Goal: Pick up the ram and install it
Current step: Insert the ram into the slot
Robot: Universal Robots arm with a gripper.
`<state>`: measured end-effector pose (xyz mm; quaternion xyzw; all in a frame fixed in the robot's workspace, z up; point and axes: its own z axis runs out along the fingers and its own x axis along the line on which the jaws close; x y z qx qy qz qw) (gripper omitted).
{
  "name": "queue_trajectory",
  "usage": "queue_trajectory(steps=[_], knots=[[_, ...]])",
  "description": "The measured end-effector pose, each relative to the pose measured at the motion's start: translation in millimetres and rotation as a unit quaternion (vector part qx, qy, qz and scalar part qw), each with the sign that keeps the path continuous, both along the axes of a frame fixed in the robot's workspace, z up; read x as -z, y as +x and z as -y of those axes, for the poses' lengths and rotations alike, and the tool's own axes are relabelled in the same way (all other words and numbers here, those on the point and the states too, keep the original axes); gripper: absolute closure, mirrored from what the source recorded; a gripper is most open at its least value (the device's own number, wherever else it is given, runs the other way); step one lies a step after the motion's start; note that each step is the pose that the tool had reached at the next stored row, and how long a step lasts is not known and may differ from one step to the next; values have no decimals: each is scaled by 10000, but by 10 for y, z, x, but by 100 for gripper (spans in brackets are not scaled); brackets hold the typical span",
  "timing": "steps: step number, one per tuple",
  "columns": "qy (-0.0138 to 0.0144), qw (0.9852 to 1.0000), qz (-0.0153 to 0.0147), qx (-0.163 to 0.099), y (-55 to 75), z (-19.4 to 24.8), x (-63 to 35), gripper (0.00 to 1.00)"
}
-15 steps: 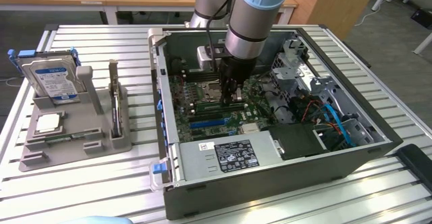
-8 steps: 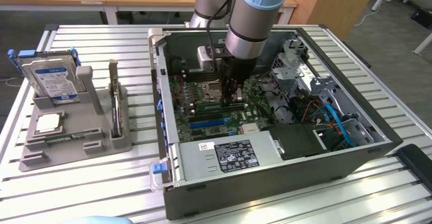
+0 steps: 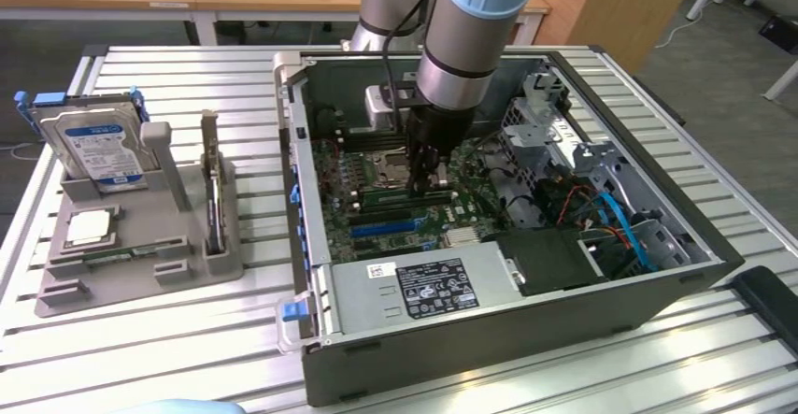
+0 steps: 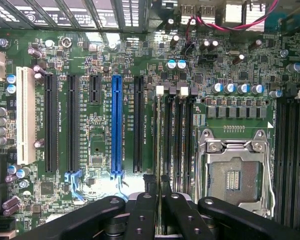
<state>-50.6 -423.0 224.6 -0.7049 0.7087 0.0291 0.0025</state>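
My pincer [image 3: 428, 188] hangs straight down inside the open computer case [image 3: 499, 339], low over the motherboard [image 4: 100, 150]. Its two black fingers [image 4: 142, 210] are drawn almost together on a thin edge between them. I take that edge for the ram [image 3: 402, 192], which shows in the exterior view as a pale green strip running along the board just under my fingertips. In the wrist view the clamped stick lines up with one of the black memory slots [image 4: 174, 135]. That slot lies between the blue expansion slot [image 4: 116, 130] and the silver CPU socket [image 4: 235, 175]. I cannot tell whether the stick is fully seated. Well apart, on the exterior view's left, a grey holder [image 3: 137, 292] stands on the slatted table [image 3: 163, 358]. A blue-labelled hard drive [image 3: 100, 148] stands upright at the holder's far end. Nearer sits a square silver CPU chip [image 3: 88, 229]. Just near of the chip, another green stick [image 3: 125, 253] lies flat in its groove.
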Motion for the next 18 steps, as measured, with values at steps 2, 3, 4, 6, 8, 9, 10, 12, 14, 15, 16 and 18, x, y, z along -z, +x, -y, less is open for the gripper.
queue_trajectory(steps=[2, 3, 4, 6, 8, 9, 10, 12, 14, 15, 16, 18], knots=[[0, 10000, -6, 0, 0, 0, 0, 87], [0, 10000, -8, 0, 0, 0, 0, 87], [0, 10000, -11, 0, 0, 0, 0, 87], [0, 10000, -14, 0, 0, -1, 1, 87], [0, 10000, -19, 0, 0, -1, 3, 87], [0, 10000, -24, 0, 0, -2, 4, 87], [0, 10000, -26, 0, 0, -3, 5, 87], [-1, 10000, -32, -2, 0, -8, 14, 87], [0, 10000, -35, -1, 0, -8, 16, 87], [0, 10000, -35, -1, 0, -8, 16, 87], [0, 10000, -35, -1, 0, -8, 16, 87], [0, 10000, -35, -1, 0, -8, 17, 87]])
